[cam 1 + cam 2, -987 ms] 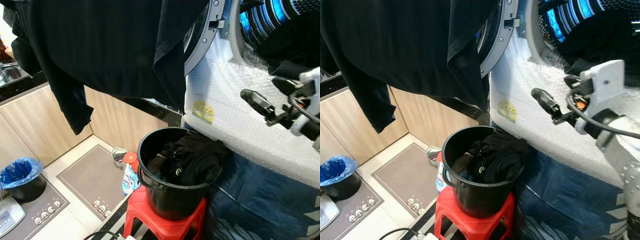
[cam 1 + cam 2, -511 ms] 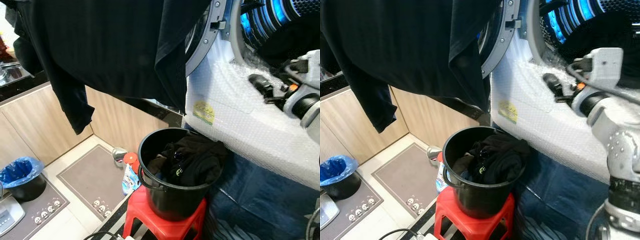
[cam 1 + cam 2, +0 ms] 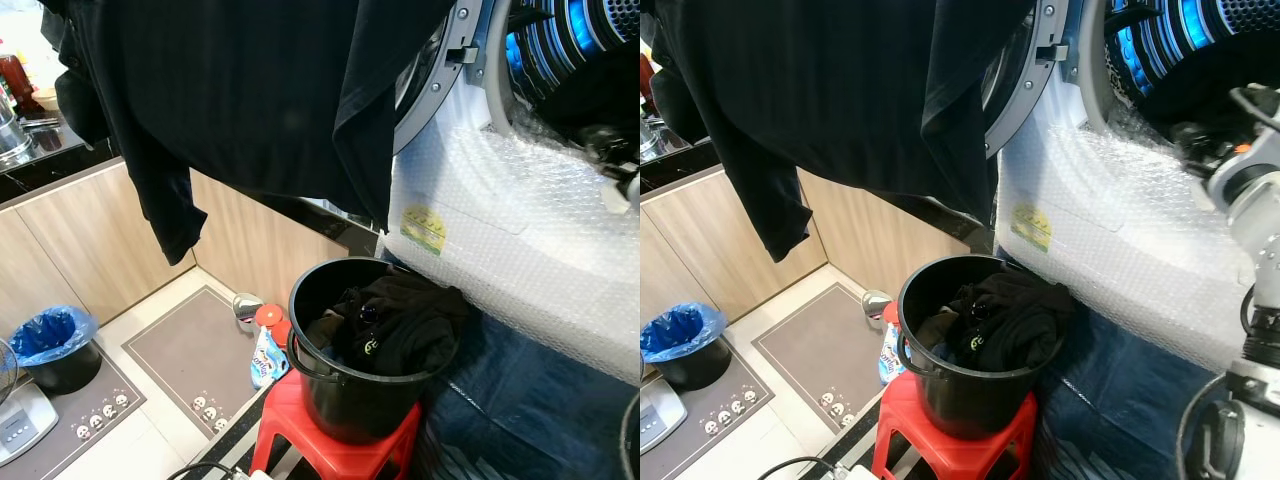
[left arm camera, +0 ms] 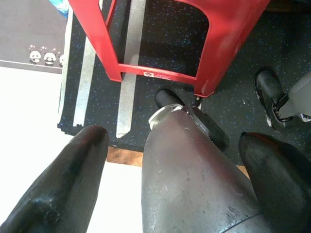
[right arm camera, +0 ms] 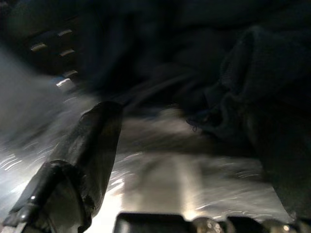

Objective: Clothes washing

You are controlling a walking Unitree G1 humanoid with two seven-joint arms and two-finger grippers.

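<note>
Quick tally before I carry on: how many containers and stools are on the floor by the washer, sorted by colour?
Black: 2, the bucket holding dark clothes and the small bin lined with a blue bag.
Red: 1, the stool under the bucket.
Total: 3.

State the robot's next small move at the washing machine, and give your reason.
Probably ease the right pincer further into the drum toward the dark clothes: it sits at the drum's mouth, open, with the cloth just ahead and ungripped.
</note>
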